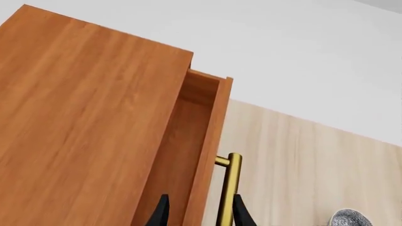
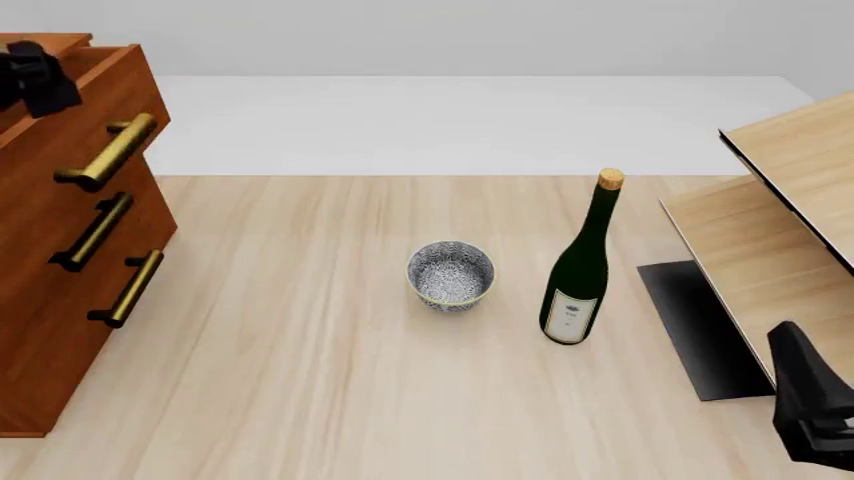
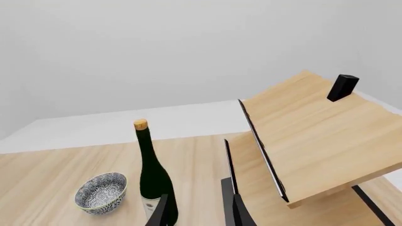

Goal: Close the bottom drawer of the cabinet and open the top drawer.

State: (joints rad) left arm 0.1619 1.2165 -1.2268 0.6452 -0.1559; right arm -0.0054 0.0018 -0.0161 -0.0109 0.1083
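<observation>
The cabinet (image 2: 60, 250) stood at the left edge of the table (image 2: 294, 380), reddish-brown, its three brass-handled fronts angled toward the middle of the tabletop. The top drawer (image 2: 100, 110) sat pulled out a little way; the left wrist view showed its front panel (image 1: 210, 155) clear of the cabinet's side wall, with a gap opening into the box behind it. The bottom drawer (image 2: 114, 300) looked pushed in, its front in line with the middle drawer (image 2: 94, 235) above it.

The left gripper (image 1: 199, 212) was up at the top drawer, fingers spread on either side of the front panel's edge, one fingertip (image 1: 242, 212) just beside the brass bar handle (image 1: 229, 188). Whether the pads were actually touching wood or brass, the view did not settle. In the front view only a dark part of that arm (image 2: 38, 78) showed at the cabinet's upper corner.

The right gripper (image 3: 199, 212) hung over the right side of the table, fingers parted and holding nothing. Ahead of it stood a dark green wine bottle (image 2: 582, 265) with a cork, upright near mid-table, and a patterned bowl (image 2: 451, 275) just beside it toward the cabinet. A pale wooden slanted rack (image 2: 781, 210) filled the right edge, on a dark base (image 2: 694, 330).
</observation>
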